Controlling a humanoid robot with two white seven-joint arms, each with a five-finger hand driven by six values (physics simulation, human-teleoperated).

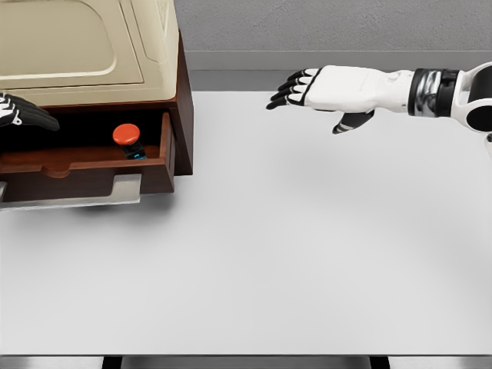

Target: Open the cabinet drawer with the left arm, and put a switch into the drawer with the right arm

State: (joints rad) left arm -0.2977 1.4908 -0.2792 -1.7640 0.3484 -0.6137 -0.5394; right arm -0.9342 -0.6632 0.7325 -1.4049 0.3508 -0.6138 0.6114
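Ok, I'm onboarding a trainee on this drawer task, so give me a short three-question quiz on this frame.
1. True or false: the drawer is open.
2. Where is the red-topped switch? A) on the white table B) inside the drawer C) in the right hand
3. Fill in: the right hand's fingers are ____ and hold nothing.

Key: 1 true. 2 B. 3 open; it hovers over the table, apart from the cabinet. The left hand shows at the left edge, over the drawer.

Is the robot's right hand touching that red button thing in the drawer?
Apart. The head view shows the right hand open above the table, with a wide stretch of bare tabletop between it and the red switch in the open drawer.
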